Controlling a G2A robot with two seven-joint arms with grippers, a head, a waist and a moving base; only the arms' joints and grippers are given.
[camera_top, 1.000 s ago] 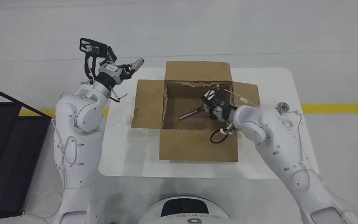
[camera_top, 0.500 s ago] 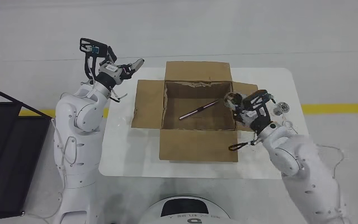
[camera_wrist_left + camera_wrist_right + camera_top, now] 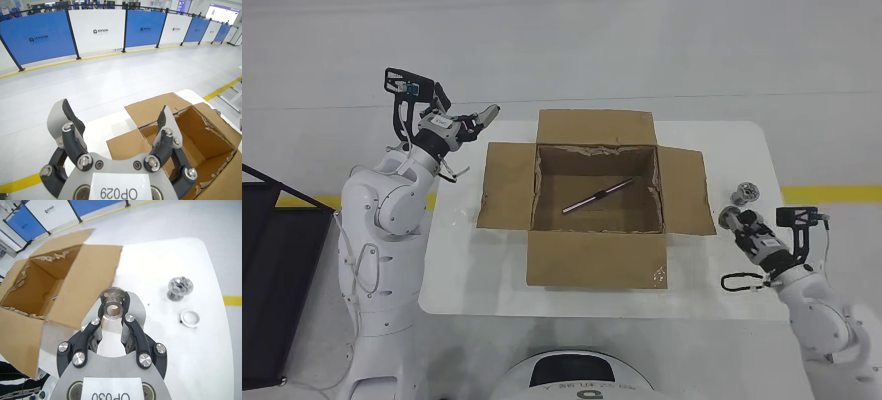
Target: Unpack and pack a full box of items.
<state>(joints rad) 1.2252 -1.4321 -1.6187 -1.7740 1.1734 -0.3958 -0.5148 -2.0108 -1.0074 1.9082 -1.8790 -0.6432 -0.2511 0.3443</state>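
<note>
An open cardboard box [image 3: 597,258] [image 3: 211,132] [image 3: 56,262] stands mid-table with a thin dark rod [image 3: 597,196] on its floor. My right gripper [image 3: 113,303] [image 3: 734,214] is shut on a metal flanged bushing [image 3: 112,309], held above the table to the right of the box. A metal spool [image 3: 178,288] [image 3: 744,190] and a white ring [image 3: 189,317] lie on the table nearby. My left gripper [image 3: 115,111] [image 3: 485,116] hangs open past the box's far-left corner, holding nothing.
The white table [image 3: 482,260] has rounded corners; its right edge runs close to the spool. The box flaps [image 3: 504,185] are folded outward on all sides. A dark rack [image 3: 272,260] stands on the floor at the left.
My right arm has lifted out of the box with the bushing and swung right, over the table's right end. The left arm has not moved.
</note>
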